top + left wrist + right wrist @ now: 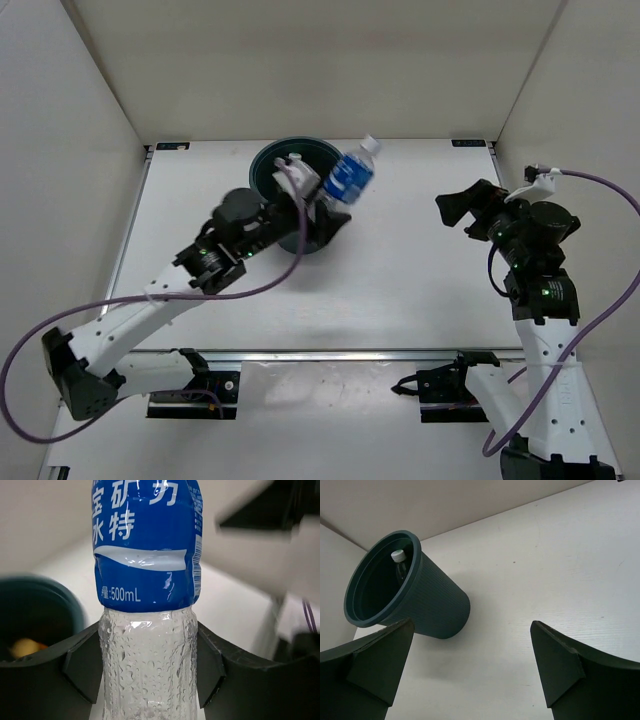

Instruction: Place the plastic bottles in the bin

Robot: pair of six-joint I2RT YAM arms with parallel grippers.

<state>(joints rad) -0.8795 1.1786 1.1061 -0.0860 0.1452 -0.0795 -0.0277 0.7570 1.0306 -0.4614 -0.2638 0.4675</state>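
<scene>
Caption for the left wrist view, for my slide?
Left hand grips a clear, blue-labelled bottle; the dark bin sits at left.

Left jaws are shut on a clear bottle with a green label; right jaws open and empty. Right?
No. The label on the bottle is blue, not green; the left wrist view shows it. The rest holds.

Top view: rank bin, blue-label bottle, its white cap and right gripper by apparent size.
1. bin, largest, though partly covered by the left arm.
2. blue-label bottle and right gripper: about alike. The bottle seems raised toward the camera, so these are not ranked.
3. white cap, smallest.
</scene>
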